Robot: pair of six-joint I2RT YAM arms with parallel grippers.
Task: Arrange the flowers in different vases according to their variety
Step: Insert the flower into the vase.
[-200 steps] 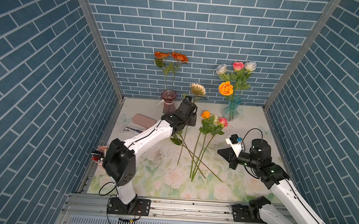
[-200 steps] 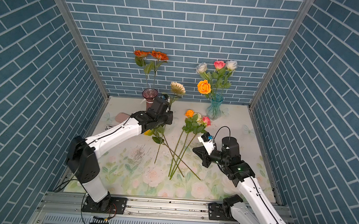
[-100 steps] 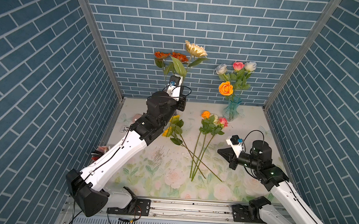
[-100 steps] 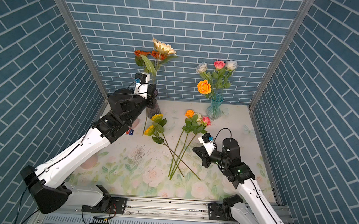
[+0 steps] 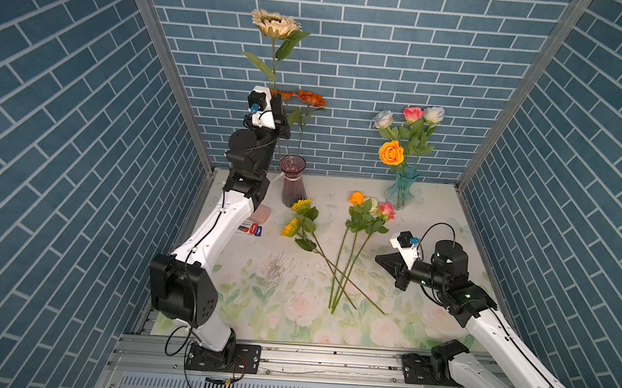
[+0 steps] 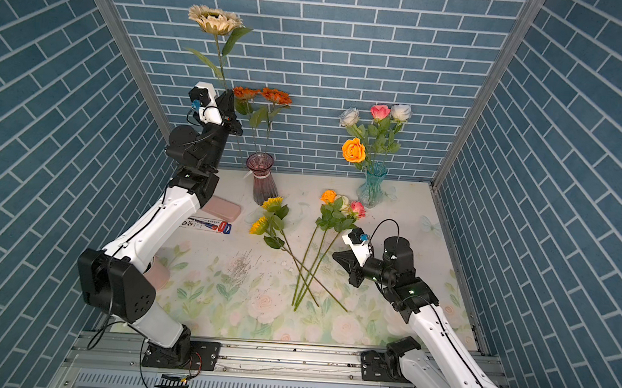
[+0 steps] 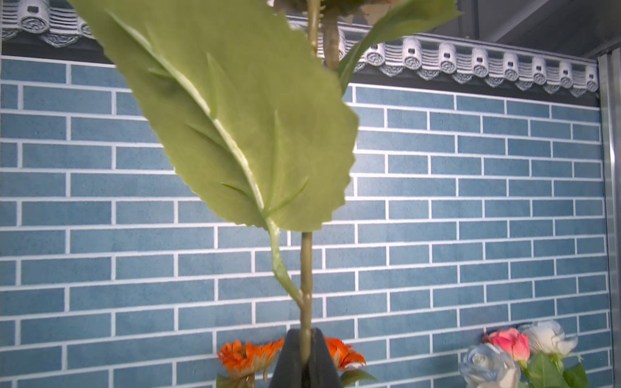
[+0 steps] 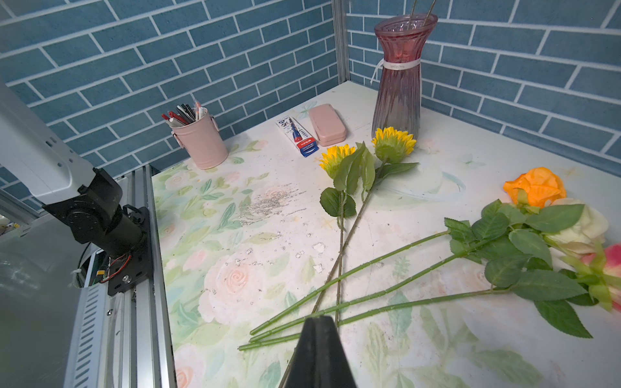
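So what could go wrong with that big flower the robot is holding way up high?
The left pincer pinches only the thin stem of the tall cream sunflower, so the flower might twist or slip. The purple vase lower down has a narrow neck and already holds two orange flowers. The stem could miss the mouth, bump those flowers, or tip the vase.
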